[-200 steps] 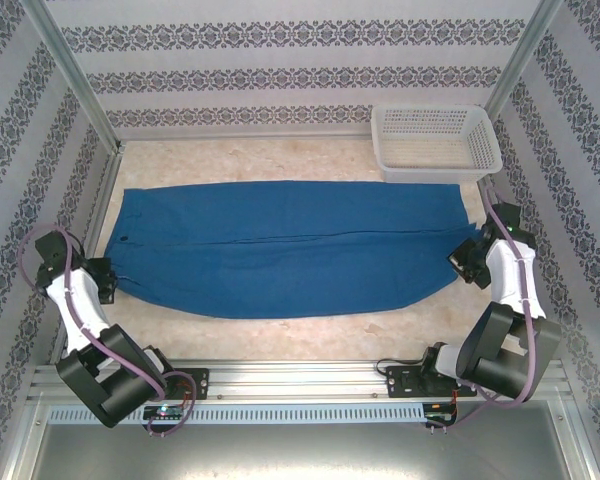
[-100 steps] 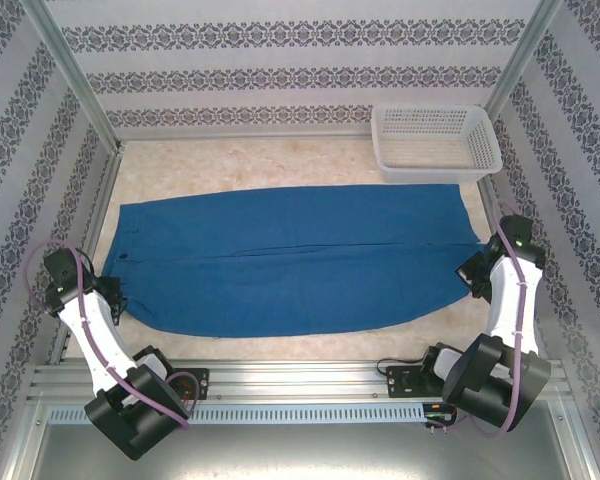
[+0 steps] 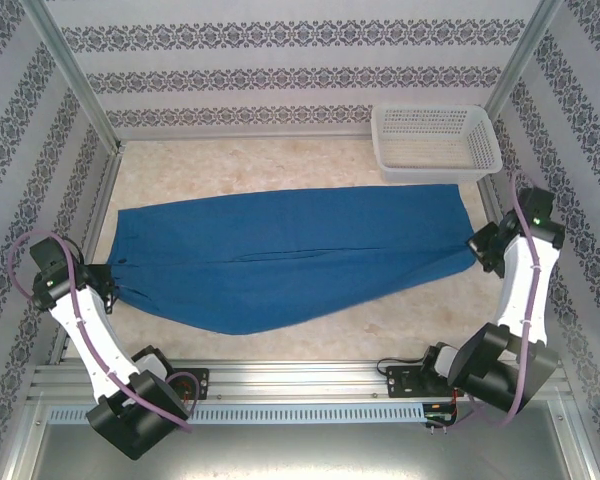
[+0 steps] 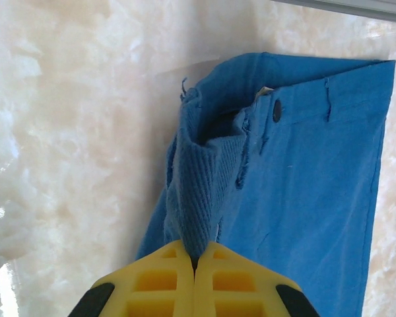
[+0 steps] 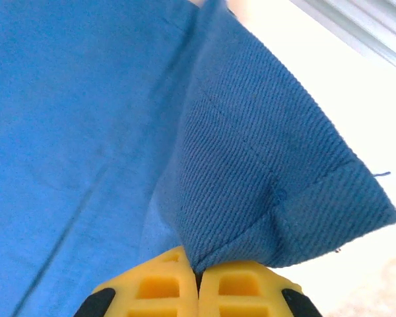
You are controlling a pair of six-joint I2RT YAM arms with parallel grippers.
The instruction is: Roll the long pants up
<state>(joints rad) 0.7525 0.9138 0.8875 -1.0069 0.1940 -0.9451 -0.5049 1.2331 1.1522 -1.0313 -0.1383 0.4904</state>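
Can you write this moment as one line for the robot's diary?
left fingers: shut on long pants, waistband end | right fingers: shut on long pants, hem end | long pants: stretched between both, not yet rolled

1 pants [image 3: 290,255], with 1 dark button [image 4: 276,111]. 1 basket [image 3: 436,172]. 1 table [image 3: 280,160]. 2 arms: left arm [image 3: 80,320], right arm [image 3: 525,290]. 2 grippers: left gripper [image 3: 108,275], right gripper [image 3: 477,245], each with 2 yellow fingers [image 4: 155,284].
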